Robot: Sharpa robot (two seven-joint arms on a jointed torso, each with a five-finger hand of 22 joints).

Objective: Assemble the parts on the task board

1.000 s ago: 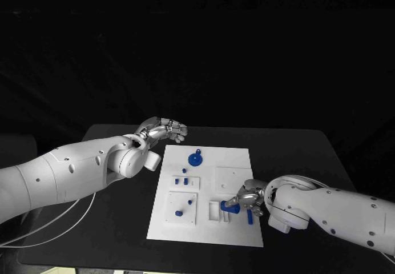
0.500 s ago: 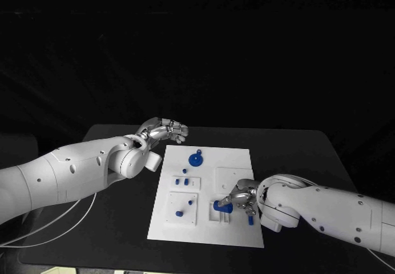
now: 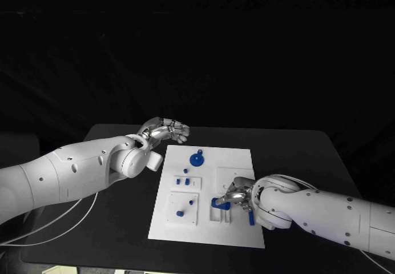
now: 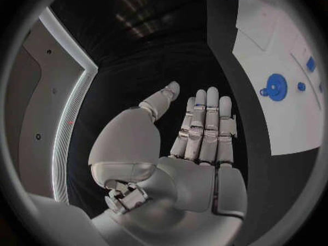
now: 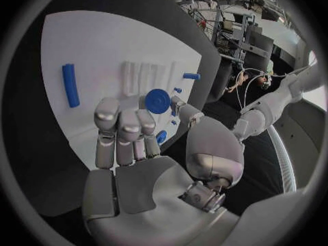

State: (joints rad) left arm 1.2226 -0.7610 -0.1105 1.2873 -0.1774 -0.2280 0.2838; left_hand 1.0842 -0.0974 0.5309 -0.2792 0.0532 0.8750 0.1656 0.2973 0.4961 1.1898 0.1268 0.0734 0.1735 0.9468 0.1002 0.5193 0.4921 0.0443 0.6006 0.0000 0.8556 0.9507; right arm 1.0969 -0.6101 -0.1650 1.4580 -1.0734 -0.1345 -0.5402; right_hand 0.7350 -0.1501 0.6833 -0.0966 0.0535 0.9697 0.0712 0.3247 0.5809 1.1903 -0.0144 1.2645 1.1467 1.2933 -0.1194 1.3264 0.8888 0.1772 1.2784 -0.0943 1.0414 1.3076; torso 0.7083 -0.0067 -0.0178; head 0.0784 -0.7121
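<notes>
Plainly, the left hand poses little risk: it hovers over the table just off the board's far left corner, fingers straight and side by side, thumb apart, holding nothing. The danger lies further right. Over the near middle of the white board, the right hand appears to pinch a blue part between fingertip and thumb, just above the upright slots. Since the pinch looks shallow, the part could twist or slip as it goes down and jam askew. The arm could also nudge the loose blue bar lying just beside the hand. By count: two hands, one board, one round blue disc, one held part, one bar, and several small blue pegs, too small to number surely.
</notes>
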